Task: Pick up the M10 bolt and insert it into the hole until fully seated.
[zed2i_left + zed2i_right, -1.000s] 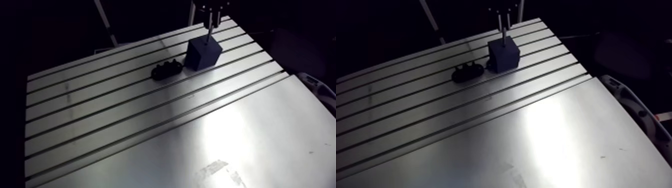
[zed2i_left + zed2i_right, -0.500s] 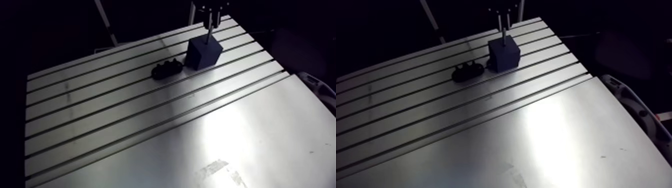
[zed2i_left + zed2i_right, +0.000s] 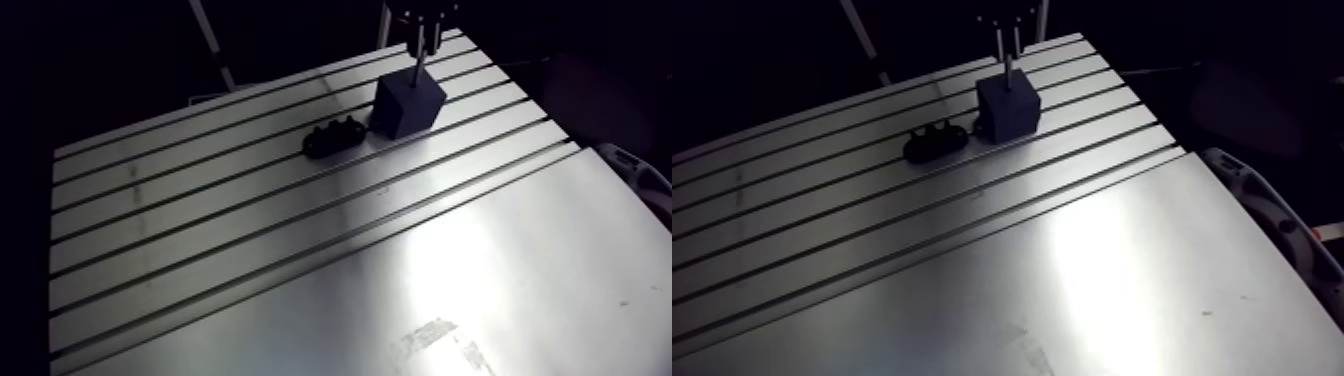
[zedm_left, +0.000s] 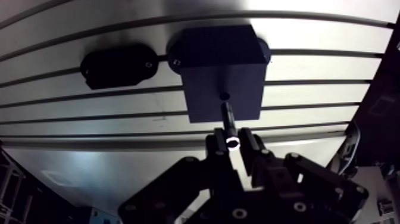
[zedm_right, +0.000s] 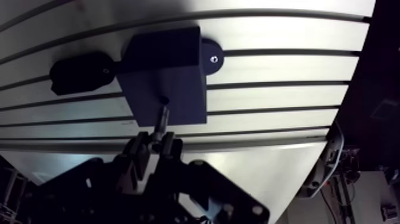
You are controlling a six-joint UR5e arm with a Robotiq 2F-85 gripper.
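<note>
A dark blue block [image 4: 223, 65] stands on the slotted table [image 3: 250, 230], with a small round hole [image 4: 224, 95] in its top face. My gripper [image 4: 233, 146] hangs straight above it and is shut on the M10 bolt [image 4: 228, 119] near its head. The shank points down at the hole. In the wrist view its tip lies just short of the hole. In the arm view the bolt [image 3: 417, 72] stands upright with its lower end at the block [image 3: 407, 108] top. Whether the tip is inside the hole I cannot tell.
A low black holder [image 4: 119, 64] lies on the table close beside the block, also visible in the arm view as the holder [image 3: 335, 137]. The table's far edge and right edge run near the block. A white object [image 3: 1262, 215] sits off the table's right side.
</note>
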